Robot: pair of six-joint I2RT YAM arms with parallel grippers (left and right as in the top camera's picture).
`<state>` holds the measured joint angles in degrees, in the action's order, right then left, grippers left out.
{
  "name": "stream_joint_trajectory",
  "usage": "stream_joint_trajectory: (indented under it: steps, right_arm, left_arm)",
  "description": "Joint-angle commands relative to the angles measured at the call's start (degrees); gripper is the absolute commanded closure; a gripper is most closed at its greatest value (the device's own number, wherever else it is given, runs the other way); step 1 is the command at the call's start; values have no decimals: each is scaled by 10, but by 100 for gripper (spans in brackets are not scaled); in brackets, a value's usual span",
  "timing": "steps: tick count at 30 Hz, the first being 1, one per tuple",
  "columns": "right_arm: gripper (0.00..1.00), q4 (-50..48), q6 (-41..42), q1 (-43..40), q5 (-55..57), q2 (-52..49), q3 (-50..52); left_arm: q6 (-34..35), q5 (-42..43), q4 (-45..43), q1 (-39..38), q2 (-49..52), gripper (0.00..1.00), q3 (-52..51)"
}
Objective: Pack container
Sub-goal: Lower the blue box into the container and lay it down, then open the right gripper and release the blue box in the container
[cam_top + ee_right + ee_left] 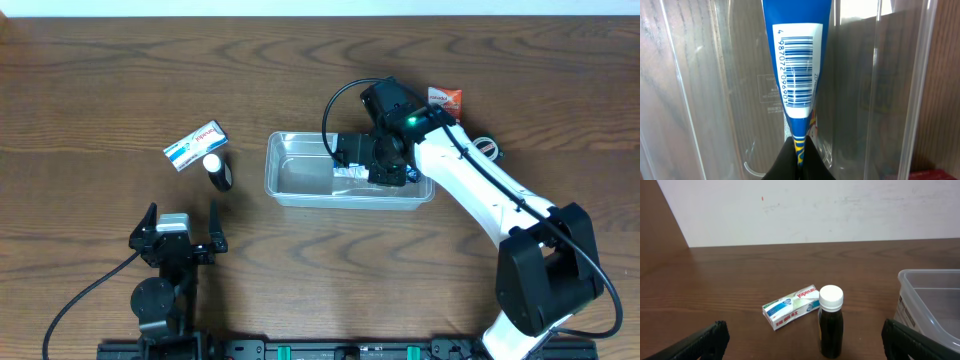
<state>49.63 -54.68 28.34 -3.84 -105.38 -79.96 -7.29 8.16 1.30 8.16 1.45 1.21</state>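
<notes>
The worktop (90, 90) is dark brown wood with wavy lines in it. A plain white wall (815, 210) stands behind its far edge. At the left, near the front edge, the left arm (160, 295) is held up above the wood. The left jaws are spread wide and hold nothing. A little past them lies a small white and blue box (195, 145), flat on the wood. Just beside it is a little dark bottle (217, 172) with a white cap (it stands upright). In the middle is the container (295, 178), a clear shiny tub lying longways on the worktop. The wood shows through its see-through walls. The right arm (480, 190) reaches in from the right, and the right jaws are down over the right half of the tub. They are pressed tight on the thin end of a blue packet (797, 55) with a white bar code sticker. Behind the arm, far to the right, a small red packet (445, 98) lies on the wood.
</notes>
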Motion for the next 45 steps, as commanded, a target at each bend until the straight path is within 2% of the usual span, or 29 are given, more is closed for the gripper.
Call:
stream_joint_trajectory:
  steps: [1,6,9,26,37,40,45]
  right_arm:
    - [92,1,-7,-3,-7,-8,5]
    - [60,10,-6,-1,-8,-8,5]
    - [54,17,-7,2,-16,-8,5]
    - [61,44,22,35,-16,-3,-1]
    - [66,80,61,36,-26,-1,-77]
    - [65,84,96,36,-45,-1,-103]
    - [62,90,99,36,-85,-1,-116]
  left_arm:
    - [5,4,19,3,0,2,-10]
    - [5,4,19,3,0,2,-10]
    - [5,4,19,3,0,2,-10]
    - [5,4,19,3,0,2,-10]
    - [5,4,19,3,0,2,-10]
    - [5,4,19,3,0,2,-10]
    - [5,4,19,3,0,2,-10]
